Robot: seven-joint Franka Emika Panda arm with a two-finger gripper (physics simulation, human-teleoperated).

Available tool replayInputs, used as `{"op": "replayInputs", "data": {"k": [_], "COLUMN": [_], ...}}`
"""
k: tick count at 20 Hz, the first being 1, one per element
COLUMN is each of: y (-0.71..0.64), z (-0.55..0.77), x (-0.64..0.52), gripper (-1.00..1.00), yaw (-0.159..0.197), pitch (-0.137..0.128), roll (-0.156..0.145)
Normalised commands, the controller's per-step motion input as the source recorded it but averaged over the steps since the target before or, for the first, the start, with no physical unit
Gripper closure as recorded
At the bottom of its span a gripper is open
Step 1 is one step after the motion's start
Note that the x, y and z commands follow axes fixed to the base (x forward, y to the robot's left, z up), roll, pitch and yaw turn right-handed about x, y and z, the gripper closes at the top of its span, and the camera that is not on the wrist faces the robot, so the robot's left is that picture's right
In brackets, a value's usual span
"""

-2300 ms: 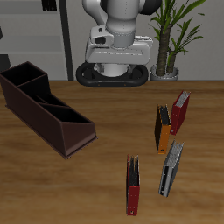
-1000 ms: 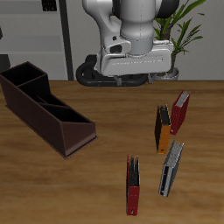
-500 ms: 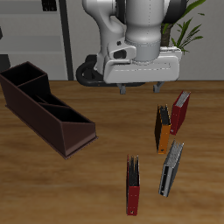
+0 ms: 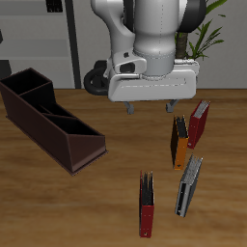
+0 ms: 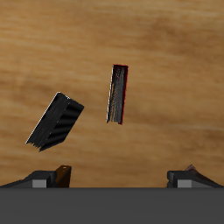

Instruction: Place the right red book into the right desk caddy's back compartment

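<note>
The right red book [image 4: 146, 205], thin with a black strip along one edge, stands on edge near the table's front edge; it also shows in the wrist view [image 5: 117, 94]. The right desk caddy [image 4: 58, 130], a long dark maroon open box, lies far off across the table. Its wider back compartment [image 4: 23, 89] is at the end away from the front edge. My gripper [image 4: 151, 104] hangs open and empty above the table's middle, well behind the red book and high above it. In the wrist view the gripper [image 5: 124, 173] shows its jaws wide apart.
A grey book [image 4: 188, 185] stands close beside the red book and shows in the wrist view [image 5: 55, 121]. An orange-and-black book [image 4: 179, 142] and a darker red book with a pale edge [image 4: 198, 123] stand farther back. A potted plant [image 4: 193, 39] is at the back.
The arm has swung forward and down over the table, bringing the open gripper lower and closer to the books. No object has moved.
</note>
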Motion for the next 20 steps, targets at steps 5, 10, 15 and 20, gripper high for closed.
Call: {"op": "replayInputs", "data": {"k": [5, 10, 15, 20], "y": [-0.2, -0.13, -0.21, -0.09], "z": [-0.02, -0.05, -0.11, -0.09], "x": [0.37, 0.28, 0.28, 0.13], "gripper": [-1.0, -1.0, -1.0, -1.0], "yaw": [0.015, 0.011, -0.024, -0.007], "pitch": [0.01, 0.001, -0.006, -0.033], "roll": [0.029, 0.005, -0.041, -0.041]}}
